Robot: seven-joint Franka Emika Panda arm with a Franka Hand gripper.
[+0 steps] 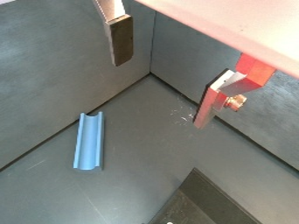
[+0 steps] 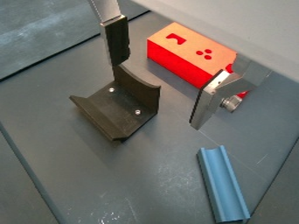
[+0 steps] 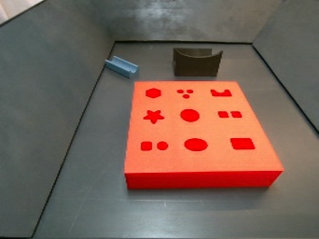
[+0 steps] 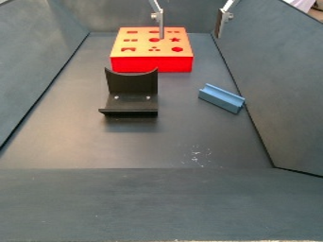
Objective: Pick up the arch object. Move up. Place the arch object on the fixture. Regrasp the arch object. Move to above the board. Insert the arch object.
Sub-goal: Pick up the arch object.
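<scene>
The arch object (image 4: 221,96) is a light blue-grey block lying flat on the dark floor near a side wall; it also shows in both wrist views (image 1: 90,142) (image 2: 222,184) and in a side view (image 3: 121,65). The fixture (image 4: 128,90) stands on the floor between it and the opposite wall, next to the red-orange board (image 4: 151,47). Both also show in a wrist view, fixture (image 2: 117,109) and board (image 2: 187,54), and in a side view, fixture (image 3: 195,62) and board (image 3: 197,131). My gripper (image 4: 191,11) hangs high above the floor, open and empty (image 2: 163,74) (image 1: 167,74).
Grey walls (image 4: 259,66) enclose the floor on all sides, and the arch object lies close to one. Open floor lies below the gripper. Small white scuff marks (image 4: 195,154) dot the floor.
</scene>
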